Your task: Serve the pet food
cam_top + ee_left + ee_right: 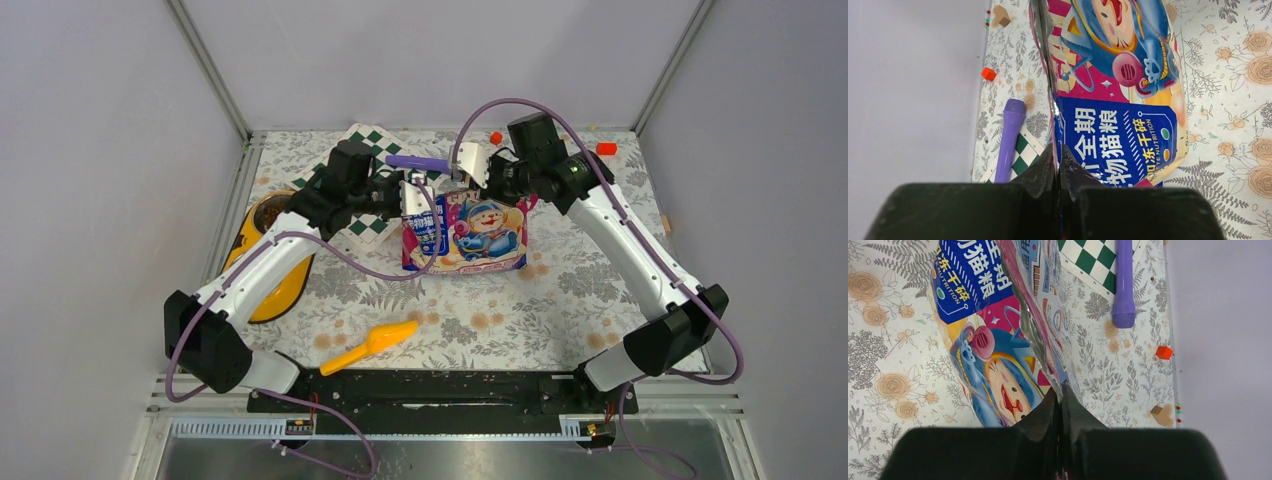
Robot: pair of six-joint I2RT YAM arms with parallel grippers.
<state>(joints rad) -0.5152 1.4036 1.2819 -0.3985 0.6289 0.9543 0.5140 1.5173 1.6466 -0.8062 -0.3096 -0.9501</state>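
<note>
The pet food bag point(466, 236), glossy pink and blue with a cartoon figure, stands upright in the middle of the table. My left gripper point(416, 196) is shut on its top left corner. In the left wrist view the fingers point(1057, 150) pinch the bag's point(1118, 135) foil edge. My right gripper point(497, 187) is shut on the top edge near its middle, and in the right wrist view it point(1060, 390) clamps the bag's point(993, 360) seam. No loose kibble shows around the bag.
A yellow feeder point(272, 292) lies at the left under my left arm, its far bowl point(270, 212) holding something dark brown. An orange scoop point(372, 345) lies near the front edge. A checkered mat point(362, 140), a purple stick point(418, 162) and small red blocks point(606, 148) sit at the back.
</note>
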